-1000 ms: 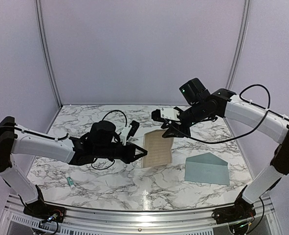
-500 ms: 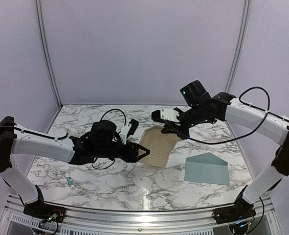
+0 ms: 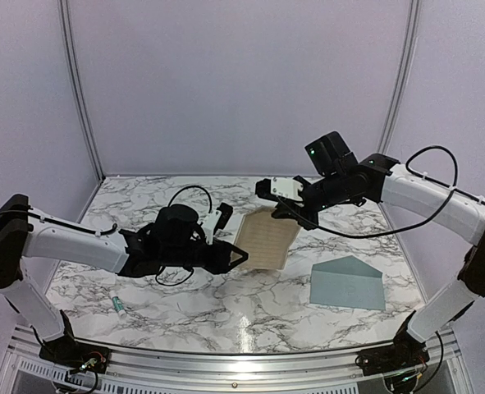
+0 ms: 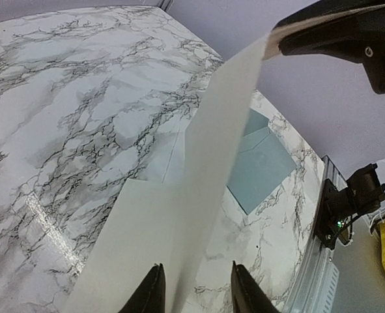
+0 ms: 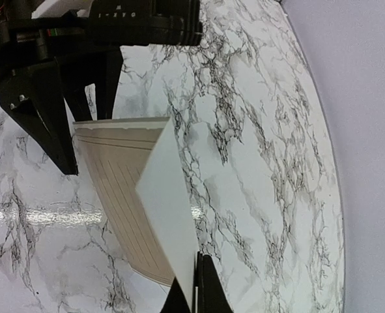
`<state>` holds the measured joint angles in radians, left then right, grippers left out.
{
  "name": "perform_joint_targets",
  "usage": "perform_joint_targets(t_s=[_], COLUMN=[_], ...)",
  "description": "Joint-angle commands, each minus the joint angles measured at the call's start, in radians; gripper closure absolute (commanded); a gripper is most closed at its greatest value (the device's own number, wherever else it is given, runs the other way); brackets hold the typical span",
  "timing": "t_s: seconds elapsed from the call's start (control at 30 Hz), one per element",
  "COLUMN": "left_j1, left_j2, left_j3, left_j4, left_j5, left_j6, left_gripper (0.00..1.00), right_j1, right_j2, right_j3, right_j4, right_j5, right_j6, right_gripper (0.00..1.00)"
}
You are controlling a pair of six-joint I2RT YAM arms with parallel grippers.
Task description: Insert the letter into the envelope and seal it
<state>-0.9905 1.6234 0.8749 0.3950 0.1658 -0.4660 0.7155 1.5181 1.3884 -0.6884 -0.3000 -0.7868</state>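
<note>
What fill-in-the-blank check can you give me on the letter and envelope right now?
The right gripper is ___ on the cream lined paper sheet. The left gripper has its jaws ___ astride the sheet's near edge. The flat blue-grey paper envelope lies on the marble table, touched by ___ gripper.
Missing: shut; open; neither.

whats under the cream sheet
Only marble table shows beneath the sheet, whose far edge the right gripper pinches up. The envelope lies apart. The spot under its near end is covered.
</note>
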Motion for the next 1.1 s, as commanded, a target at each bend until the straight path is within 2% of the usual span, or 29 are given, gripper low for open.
perform_joint_targets(t_s=[0.0,0.27,0.47,0.7,0.83,0.97,1.0,1.07], left_j1=[-0.004,-0.004,-0.004,-0.002,-0.002,-0.002,-0.003,-0.002], left_j2=[0.003,0.033,0.056,0.016,0.008,-0.002,-0.007,-0.017], left_j3=[0.010,0.016,0.026,-0.007,-0.016,-0.023,-0.028,-0.038], left_j4=[-0.002,0.002,0.018,0.092,0.131,0.167,0.177,0.194], left_j5=[0.007,-0.012,-0.060,-0.110,-0.092,-0.067,-0.062,-0.059], left_j6=[-0.001,-0.021,-0.041,-0.056,-0.062,-0.066,-0.063,-0.050], left_gripper=[0.69,0.84,0.99,1.00,1.00,1.00,1.00,1.00], right_j1=[0.007,0.007,0.007,0.008,0.011,0.067,0.093,0.134], right_j2=[-0.032,-0.051,-0.067,-0.107,-0.130,-0.130,-0.125,-0.114], right_j3=[0.017,0.012,-0.001,-0.051,-0.091,-0.171,-0.203,-0.281], right_j4=[0.022,0.028,0.023,0.000,-0.046,-0.091,-0.098,-0.068], right_j5=[0.018,0.022,0.007,-0.033,-0.150,-0.204,-0.201,-0.210], right_j6=[0.018,0.025,0.023,0.022,0.001,0.006,0.013,0.053], right_gripper=[1.00,1.00,1.00,1.00,1.00,0.68,0.62,0.56])
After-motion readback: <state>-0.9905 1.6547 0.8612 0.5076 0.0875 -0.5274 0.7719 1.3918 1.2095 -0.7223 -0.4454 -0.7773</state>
